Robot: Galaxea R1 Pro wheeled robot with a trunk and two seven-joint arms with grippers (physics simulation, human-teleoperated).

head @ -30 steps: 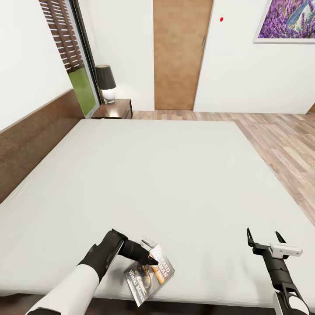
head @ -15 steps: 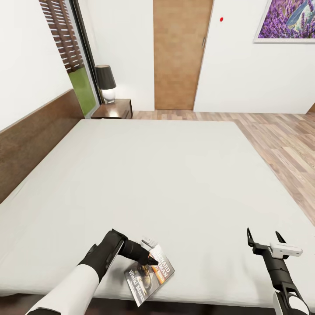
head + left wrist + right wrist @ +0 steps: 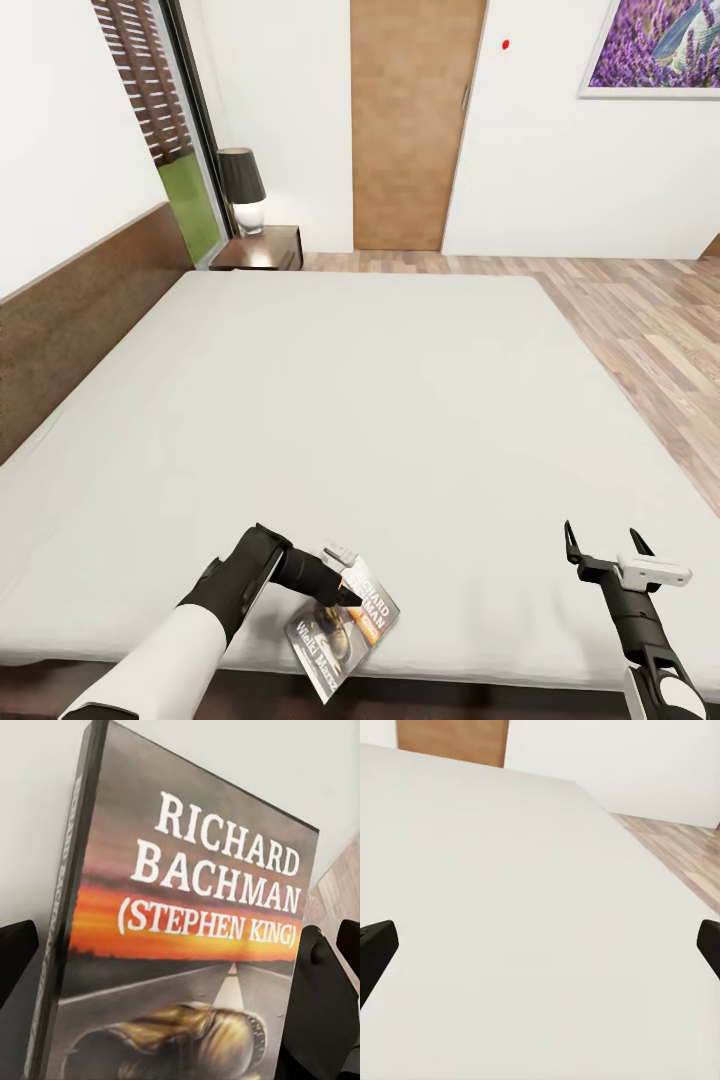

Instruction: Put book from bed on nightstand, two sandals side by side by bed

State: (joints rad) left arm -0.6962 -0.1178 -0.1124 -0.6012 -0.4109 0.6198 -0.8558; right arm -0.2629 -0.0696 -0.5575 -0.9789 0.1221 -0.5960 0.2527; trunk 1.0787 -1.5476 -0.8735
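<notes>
From the head view we see the book (image 3: pixel 342 626) lying near the front edge of the bed (image 3: pixel 400 400), its lower corner just over the edge, with our left gripper (image 3: pixel 345 585) down on it; whether its fingers are pinching the cover or merely resting there we cannot tell from here. Our right gripper (image 3: pixel 603 545) hangs spread above bare mattress, well apart from the book. The nightstand (image 3: pixel 262 250) stands at the far corner beside the headboard, carrying a lamp (image 3: pixel 242 188). In the left wrist view the cover looms close and tilted, a dark finger (image 3: pixel 319 1020) overlapping its edge. We judge it light, thin and fairly stiff but slick, best pinched across the spine edge. The right wrist view shows spread fingertips over plain mattress.
</notes>
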